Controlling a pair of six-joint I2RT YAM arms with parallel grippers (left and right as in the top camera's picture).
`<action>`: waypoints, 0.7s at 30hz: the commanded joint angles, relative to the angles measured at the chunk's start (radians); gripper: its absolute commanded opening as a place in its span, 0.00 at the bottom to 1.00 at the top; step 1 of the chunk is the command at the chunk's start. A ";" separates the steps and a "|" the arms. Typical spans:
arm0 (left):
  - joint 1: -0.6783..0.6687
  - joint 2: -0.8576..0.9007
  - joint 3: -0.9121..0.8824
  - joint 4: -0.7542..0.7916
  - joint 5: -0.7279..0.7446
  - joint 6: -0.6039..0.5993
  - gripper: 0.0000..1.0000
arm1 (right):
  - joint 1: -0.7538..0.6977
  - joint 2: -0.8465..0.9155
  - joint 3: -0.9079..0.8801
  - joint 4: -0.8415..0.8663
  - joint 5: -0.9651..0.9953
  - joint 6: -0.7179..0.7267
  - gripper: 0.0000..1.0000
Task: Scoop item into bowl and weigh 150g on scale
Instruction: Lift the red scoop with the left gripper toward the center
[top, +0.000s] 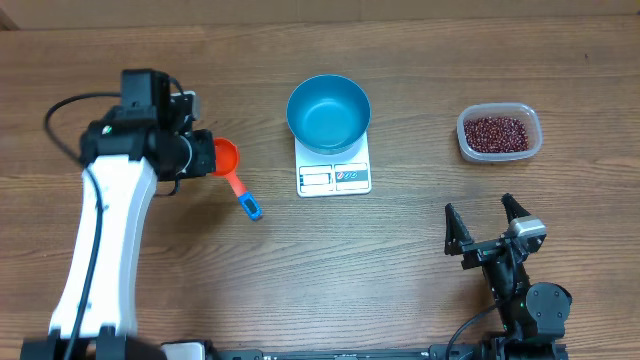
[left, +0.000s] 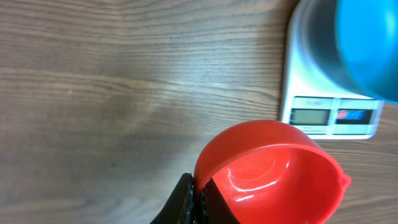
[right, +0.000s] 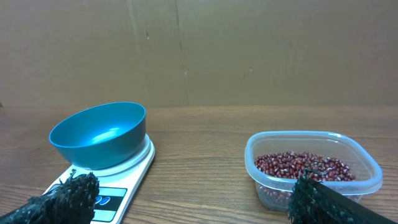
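No beans (top: 497, 132) scooped yet: the bowl (top: 328, 112) sits empty on the scale (top: 335, 178), the left gripper (left: 200, 196) pinches a red scoop (left: 267, 174), empty I think, and the right gripper (top: 482, 222) gapes wide, holding nothing.

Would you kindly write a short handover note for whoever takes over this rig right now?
Left gripper: shut on the rim of the red scoop, which is empty.
Right gripper: open, holding nothing, at the table's near right.
Blue bowl: empty, sitting on the scale at mid-table.
Beans: in the clear tub, right of the scale.
Done: scoop gripped.
Left: scoop beans into the bowl until the scale shows the target weight.
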 joint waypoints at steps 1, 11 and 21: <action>0.002 -0.095 -0.003 -0.039 0.024 -0.207 0.04 | -0.003 0.001 -0.011 0.006 0.002 0.003 1.00; -0.012 -0.205 -0.003 -0.223 0.043 -0.642 0.04 | -0.003 0.001 -0.011 0.006 0.002 0.003 1.00; -0.119 -0.206 -0.003 -0.247 0.042 -0.673 0.04 | -0.003 0.001 -0.011 0.006 0.002 0.003 1.00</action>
